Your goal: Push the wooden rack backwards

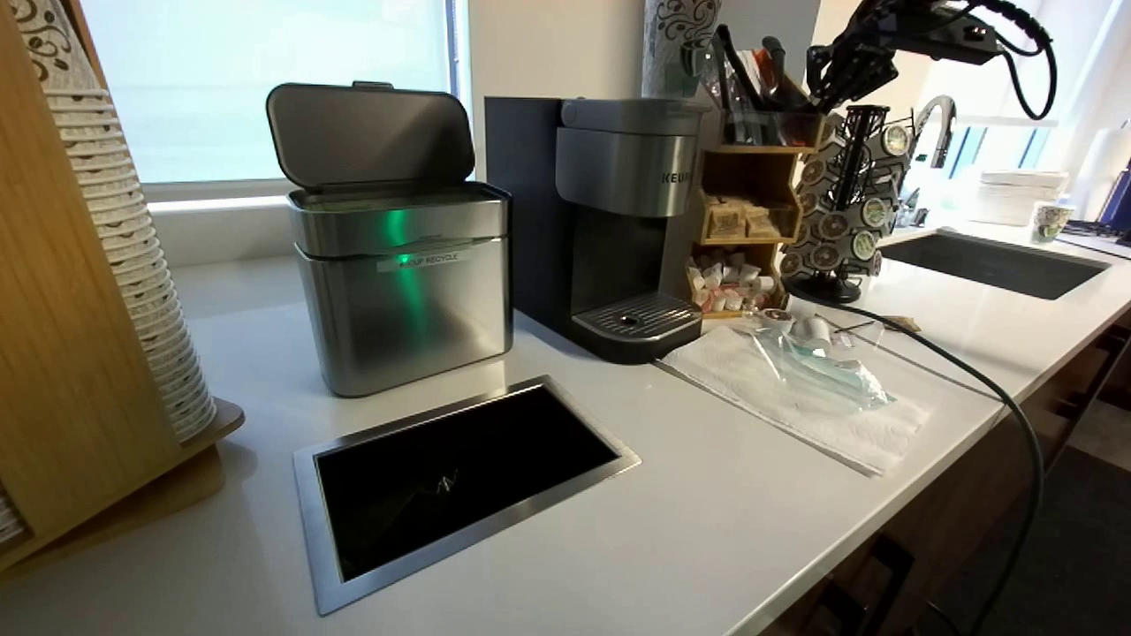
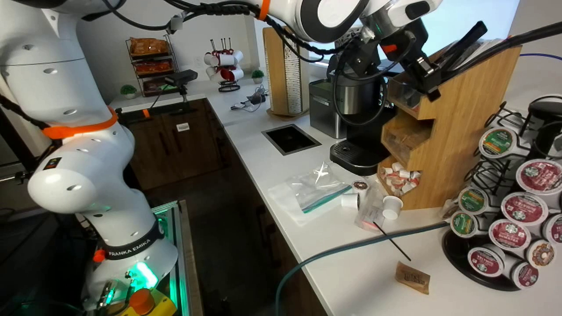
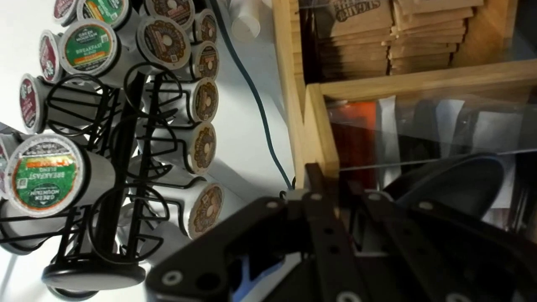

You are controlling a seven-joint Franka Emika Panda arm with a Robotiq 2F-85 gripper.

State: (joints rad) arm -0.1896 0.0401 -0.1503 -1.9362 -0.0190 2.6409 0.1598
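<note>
"Where does the wooden rack point(image 2: 470, 131) stand?"

"Upright on the counter point(image 1: 671, 521), just beside the coffee machine point(image 1: 623, 172); dark utensils point(image 2: 465, 45) jut from its top compartment, paper packets point(image 3: 356, 42) lie in the middle one, small white tubs point(image 2: 399, 177) in the lowest."

"And the gripper point(image 3: 336, 181)?"

"At the rack's top compartment, by the side wall farther from the coffee machine; in the wrist view its fingers point(image 3: 325, 218) stand close together at that wall's front edge; whether they pinch the wood, I can't tell."

"What else sits around the machine?"

"On its opposite side from the rack, a steel bin point(image 1: 415, 309), lid raised; beyond the rack, a pod carousel point(image 1: 853, 168); near the machine's foot, a clear bag point(image 2: 318, 186) on a paper towel point(image 1: 751, 384)."
</note>
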